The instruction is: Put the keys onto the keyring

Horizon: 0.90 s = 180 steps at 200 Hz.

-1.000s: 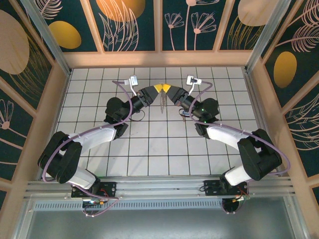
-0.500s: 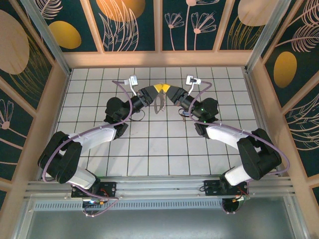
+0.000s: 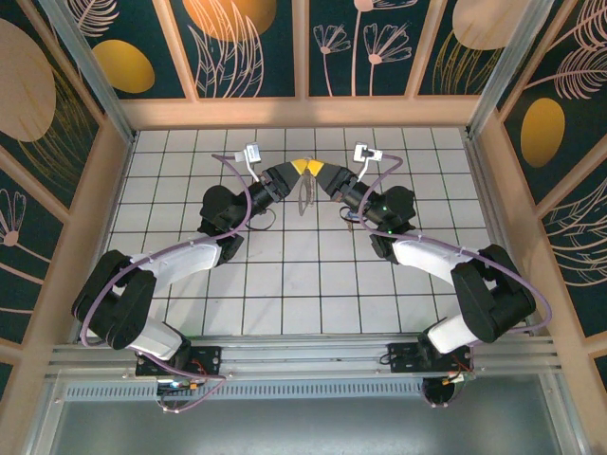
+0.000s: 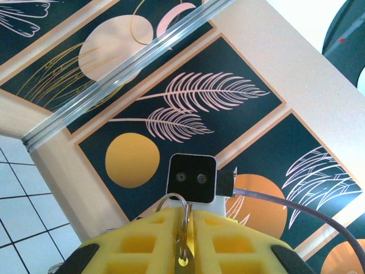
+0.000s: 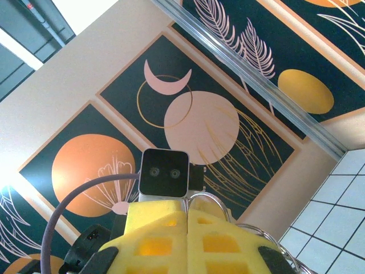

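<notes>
Count from my end: 2 arms, 2 pincers, 1 keyring, all over the white tiled table. The left gripper and right gripper meet tip to tip near the far-centre of the table. The keyring hangs just below where they meet, its pale loop dangling clear of the tiles. I can't tell a key from the other metal bits at this size. On the left wrist cam the left gripper is still closing, with 2 yellow pads nearly together and the keyring's metal rings edge-on in the seam. One ring arcs up above the pad tips, and there are at least 2 rings, but I can't tell the exact no. So the left is closing on the keyring at its metal cluster. On the right wrist cam the right gripper is clenched tight, its 2 yellow pads flush with no gap. A thin silvery wire curves just past its tips. I can't tell whether that wire is nipped between the pads or only lies beside them.
</notes>
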Available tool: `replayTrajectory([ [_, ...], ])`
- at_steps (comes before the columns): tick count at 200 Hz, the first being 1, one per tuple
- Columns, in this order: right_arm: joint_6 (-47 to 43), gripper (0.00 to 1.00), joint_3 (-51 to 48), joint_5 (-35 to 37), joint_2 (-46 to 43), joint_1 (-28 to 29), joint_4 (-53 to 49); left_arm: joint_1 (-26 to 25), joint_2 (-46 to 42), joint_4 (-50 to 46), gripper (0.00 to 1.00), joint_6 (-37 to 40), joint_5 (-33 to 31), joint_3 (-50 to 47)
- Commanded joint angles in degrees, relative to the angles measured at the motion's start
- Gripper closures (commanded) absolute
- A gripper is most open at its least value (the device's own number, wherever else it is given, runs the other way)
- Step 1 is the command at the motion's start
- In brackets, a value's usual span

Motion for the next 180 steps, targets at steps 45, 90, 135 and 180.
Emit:
replayTrajectory([
  [45,-0.7,1.0,1.7,-0.2,-0.1,0.2,2.7,-0.6,-0.1,3.2,0.89,0.3,0.5,0.1],
  [90,-0.6,1.0,1.6,-0.5,-0.3,0.2,2.7,-0.6,0.6,3.7,0.87,-0.1,0.9,0.6],
  [135,-0.6,1.0,1.9,-0.7,0.0,0.2,2.6,-0.5,0.8,3.7,0.94,0.1,1.1,0.7],
  [180,-0.5,1.0,1.9,-1.0,0.2,0.3,2.7,-0.6,1.3,3.8,0.93,0.1,1.6,1.2],
])
